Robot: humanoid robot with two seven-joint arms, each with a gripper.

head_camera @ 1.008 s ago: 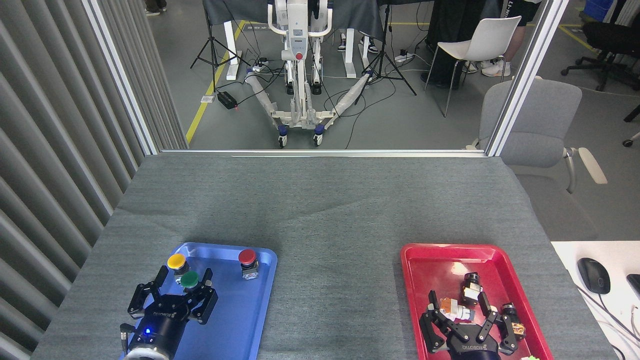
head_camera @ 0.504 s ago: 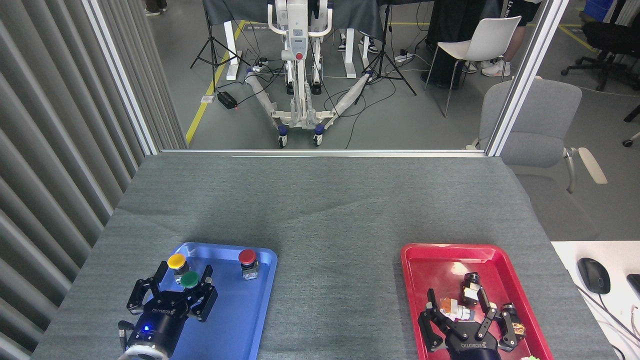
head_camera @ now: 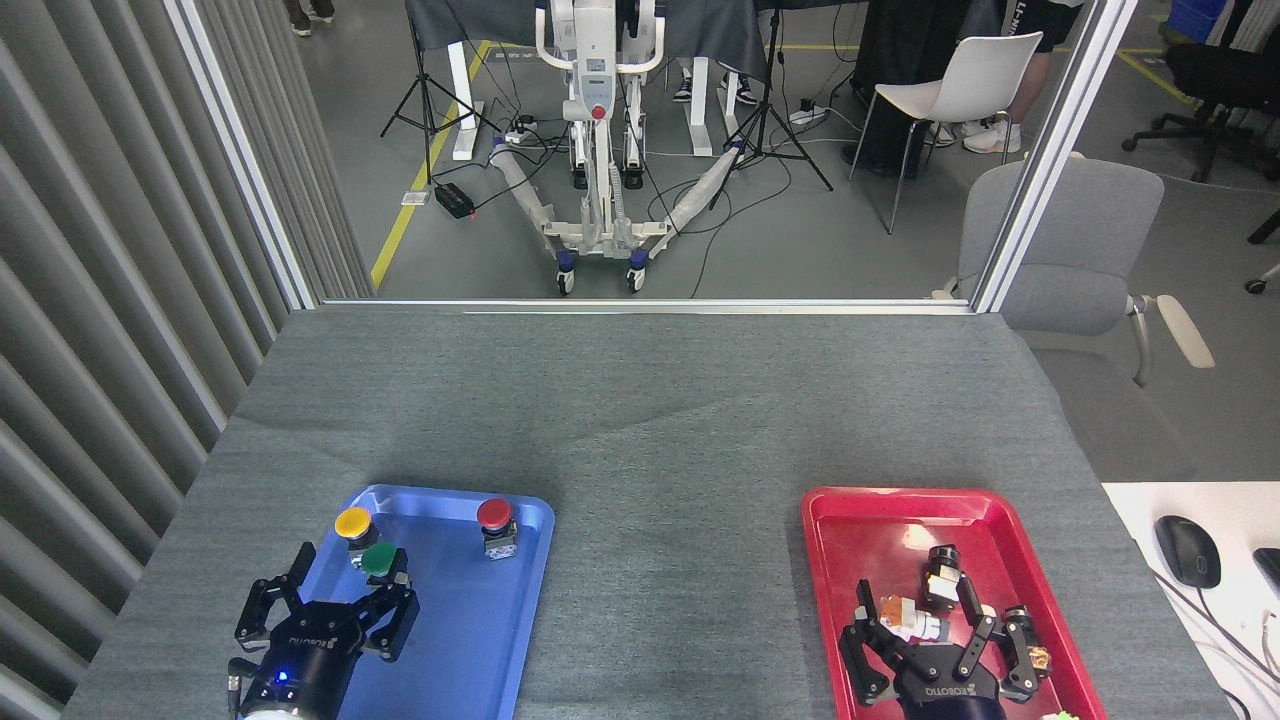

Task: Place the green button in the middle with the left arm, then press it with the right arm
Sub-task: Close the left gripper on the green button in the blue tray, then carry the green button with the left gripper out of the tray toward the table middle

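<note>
The green button [head_camera: 378,560] stands in the blue tray [head_camera: 470,640], right beside the yellow-capped button [head_camera: 353,522]. My left gripper [head_camera: 352,575] is open at the tray's near left. The green cap sits just ahead of its right finger [head_camera: 402,592], not gripped. The middle [head_camera: 675,520] is bare grey fabric between the two trays. My right gripper [head_camera: 915,608] hovers open over the red tray [head_camera: 860,520], with a small orange and white part [head_camera: 905,615] lying between its fingers.
A red-capped button [head_camera: 495,518] stands at the blue tray's far right. Several small dark parts [head_camera: 940,575] lie in the red tray. A white desk with a mouse [head_camera: 1187,550] adjoins the table at the right. A ribbed wall runs along the left.
My left gripper has drawn back toward me and to the left, so the green button is now ahead of its right finger instead of between the fingers. The button has not moved.
</note>
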